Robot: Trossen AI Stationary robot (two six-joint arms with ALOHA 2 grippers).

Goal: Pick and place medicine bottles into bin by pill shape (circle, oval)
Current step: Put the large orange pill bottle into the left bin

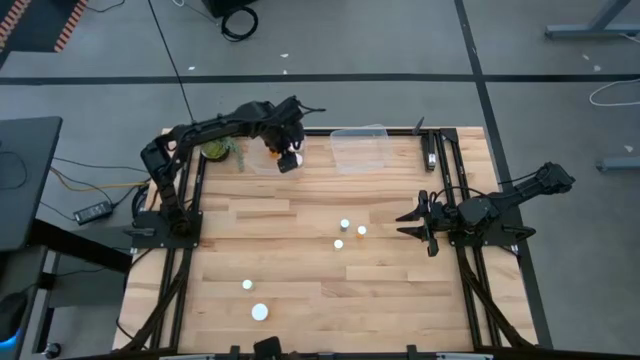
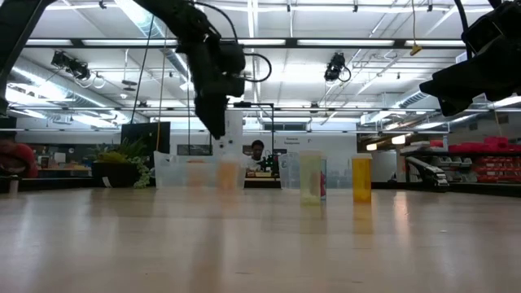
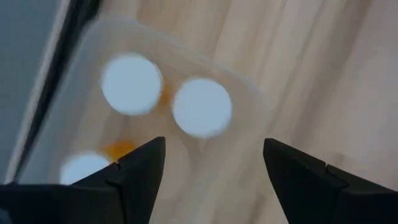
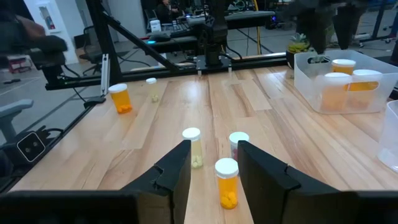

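Note:
My left gripper [image 1: 287,148] is open and empty. It hangs above the far-left clear bin [image 1: 262,158], fingers pointing down. The left wrist view [image 3: 214,165] shows three white-capped bottles standing upright in this bin [image 3: 131,84] [image 3: 201,107] [image 3: 84,168]. My right gripper [image 1: 404,222] is open and empty at the table's right side, pointing toward the left edge. It also shows in the right wrist view [image 4: 214,168]. Three bottles [image 1: 345,224] [image 1: 361,230] [image 1: 339,243] stand mid-table in front of it. Two more [image 1: 247,285] [image 1: 260,312] stand near the front edge.
A second clear bin [image 1: 360,148] stands at the far edge, right of the first. A small green potted plant [image 1: 215,150] sits at the far left corner. Dark frame rails [image 1: 440,160] run along the table's sides. Bare wood lies between the bottle groups.

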